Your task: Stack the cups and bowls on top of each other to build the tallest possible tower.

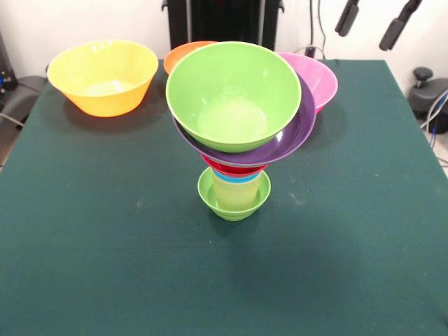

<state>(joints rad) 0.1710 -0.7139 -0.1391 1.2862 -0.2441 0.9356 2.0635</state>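
Observation:
The tower (236, 140) stands in the middle of the table in the front view. Its base is the small lime-green bowl (234, 203). In it sits the pale yellow cup (236, 190), then a blue rim (238, 178) and a red rim (234, 168). On these rests the wide purple bowl (294, 133), and the large green bowl (233, 94) sits on top, tilted toward the camera. The large yellow bowl (103, 75) stands at the back left. The orange bowl (183, 54) and the pink bowl (318, 78) show behind the tower. The gripper is open at the top right.
The dark green table (105, 245) has edges at left and right. The robot's black pedestal (224, 21) stands at the far side. Two black gripper fingers hang at the top right. Cables and equipment lie beyond both table sides.

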